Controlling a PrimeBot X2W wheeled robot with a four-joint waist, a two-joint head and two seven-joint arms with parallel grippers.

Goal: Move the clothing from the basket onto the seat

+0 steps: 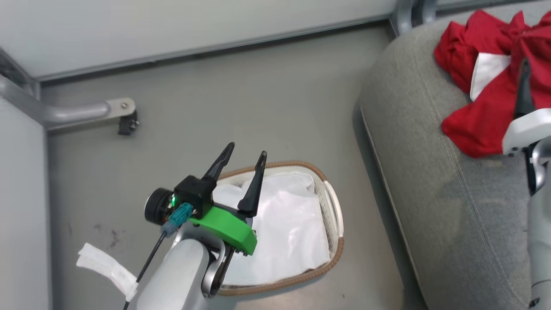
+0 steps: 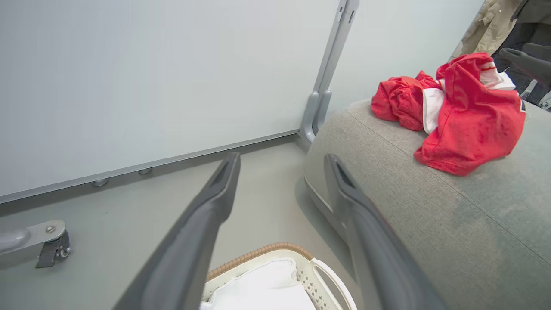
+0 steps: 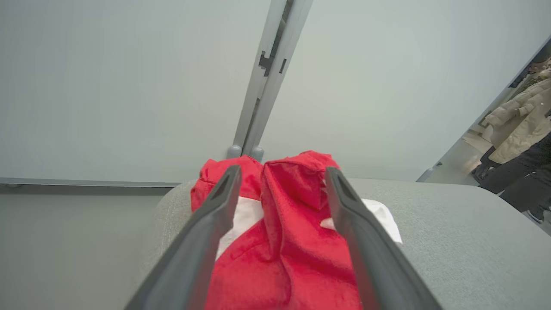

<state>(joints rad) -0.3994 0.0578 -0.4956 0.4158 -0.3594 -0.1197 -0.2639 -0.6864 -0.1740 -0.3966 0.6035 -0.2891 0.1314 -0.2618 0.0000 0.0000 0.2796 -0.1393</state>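
Note:
The clothing (image 1: pixel 486 86) is a crumpled bright red heap with white panels, lying on the far end of the grey seat (image 1: pixel 430 181). My right gripper (image 3: pixel 283 171) is open just over it, and a raised red fold (image 3: pixel 297 206) stands between its spread fingers. The red heap (image 2: pixel 456 112) rests free on the cushion. The oval basket (image 1: pixel 333 254) stands on the floor left of the seat. Inside it I see its crumpled white liner (image 1: pixel 288 228). My left gripper (image 1: pixel 246 150) hovers open over the basket's left rim with nothing between its fingers.
A pale partition wall (image 1: pixel 193 30) runs along the back, with a grey post (image 1: pixel 404 13) by the seat's corner. A metal foot with a caster (image 1: pixel 125 118) juts out at the left. Pale and dark clothes hang beyond the seat.

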